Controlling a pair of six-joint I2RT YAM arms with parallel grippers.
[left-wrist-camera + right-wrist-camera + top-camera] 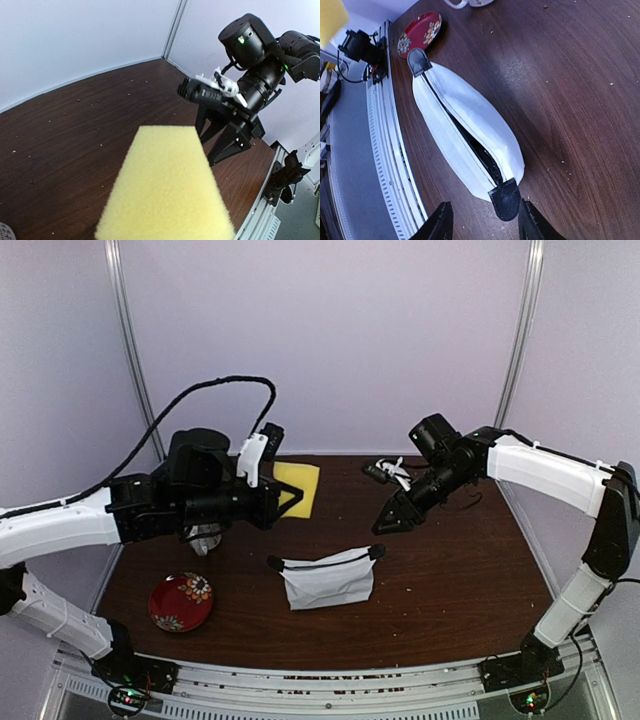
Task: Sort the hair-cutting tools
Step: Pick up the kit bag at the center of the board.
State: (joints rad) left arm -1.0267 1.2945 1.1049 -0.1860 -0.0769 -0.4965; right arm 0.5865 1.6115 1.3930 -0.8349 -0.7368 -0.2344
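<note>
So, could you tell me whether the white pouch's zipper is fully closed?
No, the zipper on the white pouch gapes open near one end.

Porous foam sponge block (165, 185), matt cloth pouch (465, 130), smooth wood-grain table (580, 75).

On your dark wood bench (450, 570): white pouch (328, 580) centre, red flowered plate (181, 601) and pale cup (205, 540) left, yellow sponge (303, 483) held above it.
</note>
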